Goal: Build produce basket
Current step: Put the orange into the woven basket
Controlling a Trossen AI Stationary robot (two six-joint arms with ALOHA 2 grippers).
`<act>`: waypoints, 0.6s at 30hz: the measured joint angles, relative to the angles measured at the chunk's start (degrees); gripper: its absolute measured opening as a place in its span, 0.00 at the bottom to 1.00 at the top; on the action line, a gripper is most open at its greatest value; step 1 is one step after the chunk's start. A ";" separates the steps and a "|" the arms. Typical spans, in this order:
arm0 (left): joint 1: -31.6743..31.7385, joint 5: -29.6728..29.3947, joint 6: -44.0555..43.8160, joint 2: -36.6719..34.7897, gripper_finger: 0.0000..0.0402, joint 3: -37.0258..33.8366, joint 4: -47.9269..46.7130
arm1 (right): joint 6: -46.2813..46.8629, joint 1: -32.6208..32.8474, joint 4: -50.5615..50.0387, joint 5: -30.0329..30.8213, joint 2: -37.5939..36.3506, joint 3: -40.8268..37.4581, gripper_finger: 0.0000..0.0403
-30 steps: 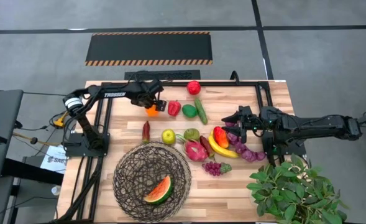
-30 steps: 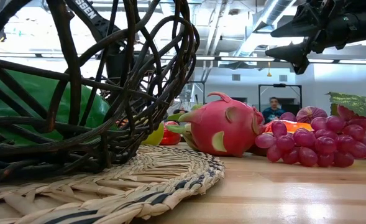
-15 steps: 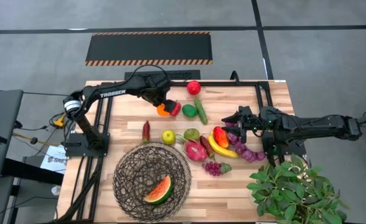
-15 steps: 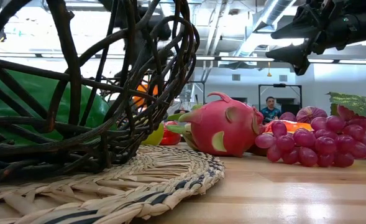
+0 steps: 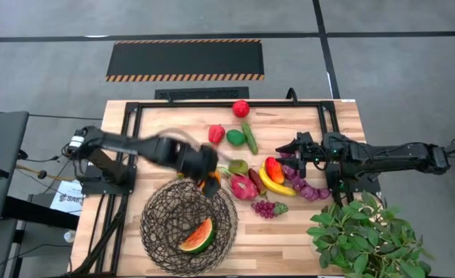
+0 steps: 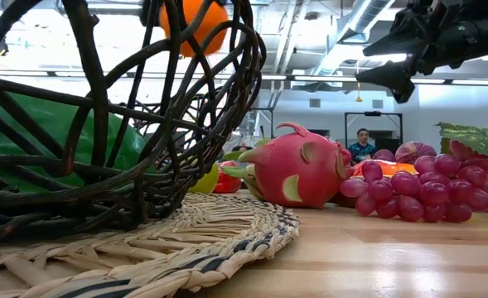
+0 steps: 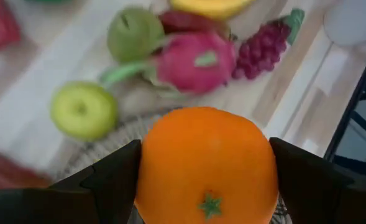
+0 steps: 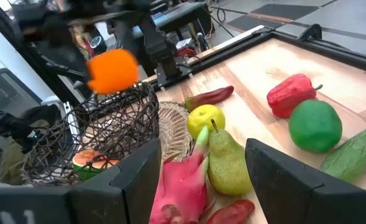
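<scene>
My left gripper (image 7: 207, 186) is shut on an orange (image 7: 207, 163) and carries it in the air over the far rim of the dark woven wire basket (image 5: 188, 224). The low view shows the orange (image 6: 192, 21) high above the basket's wall. Inside the basket lies a watermelon slice (image 5: 198, 235). The basket rests on a woven straw mat (image 6: 186, 236). At the table's right, my right gripper (image 5: 287, 148) hovers open above the produce with nothing between its fingers (image 8: 282, 180). My left gripper pinches the orange between its two fingers (image 7: 117, 180), one on each of two opposite sides (image 7: 146, 174). The fingers slant down from the table's left. The orange is lifted clear, above the basket's far rim, with its green stem star (image 7: 210, 204) facing the wrist.
Loose produce lies in the table's middle: green apple (image 5: 209, 169), pink dragonfruit (image 5: 243, 186), banana (image 5: 276, 185), purple grapes (image 5: 267, 208), red pepper (image 5: 216, 133), cucumber (image 5: 249, 137), a red fruit (image 5: 241, 108). A leafy green plant (image 5: 366, 232) fills the near right corner.
My left gripper has swung with the orange from the far left part of the table toward the near edge and the right, rising as it went. It now hangs over the basket's far rim. The orange stays between the fingers throughout.
</scene>
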 joint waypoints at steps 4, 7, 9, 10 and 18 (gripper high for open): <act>-8.73 -6.21 -11.54 0.02 0.74 -3.28 -0.43 | 0.14 0.01 -0.03 0.00 -0.02 0.00 0.63; -12.81 -7.14 -19.79 0.02 0.74 -6.90 -0.11 | 0.13 0.00 -0.04 -0.02 0.00 0.00 0.63; -14.51 -7.47 -23.20 0.02 0.74 -9.77 2.25 | 0.14 0.00 -0.07 -0.02 0.00 0.00 0.63; -14.96 -7.53 -24.06 0.02 0.74 -11.29 4.42 | 0.12 0.00 -0.07 -0.02 0.00 0.00 0.63; -15.42 -7.25 -25.32 0.86 0.74 -18.06 10.31 | 1.10 0.00 -0.55 -0.04 0.00 0.00 0.63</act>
